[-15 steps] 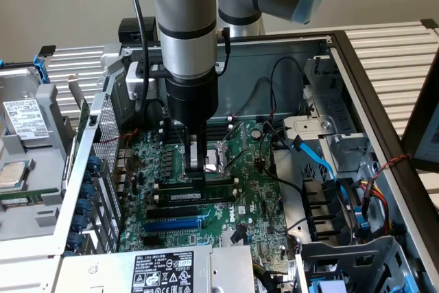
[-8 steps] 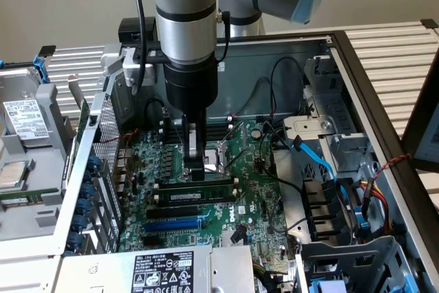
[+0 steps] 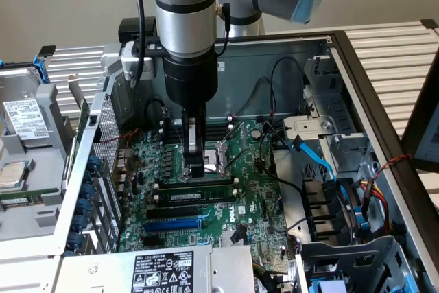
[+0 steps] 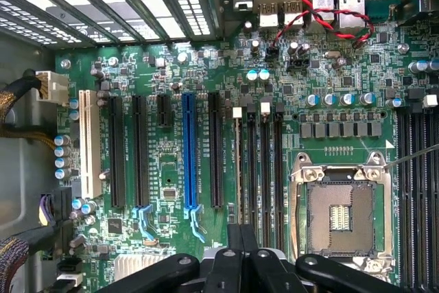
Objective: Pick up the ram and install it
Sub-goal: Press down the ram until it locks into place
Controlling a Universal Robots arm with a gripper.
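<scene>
Open computer case [image 3: 384,101] lying on its side with motherboard [image 3: 254,197] flat inside; gripper [image 3: 197,168] straight down over board, fingertips together, just above ram [image 3: 199,197], which lies lengthwise in a memory slot; second memory slot [image 3: 195,184] directly behind it, touching distance; CPU socket [image 3: 226,152] just behind gripper, toward exterior view's right; expansion slot [image 3: 175,224] in front of ram, parallel; power supply [image 3: 164,271] at near edge, in front of board; bundle of cables [image 3: 329,204] and drive bays on exterior view's right; loose hard drive [image 3: 24,121] outside case on exterior view's left.
</scene>
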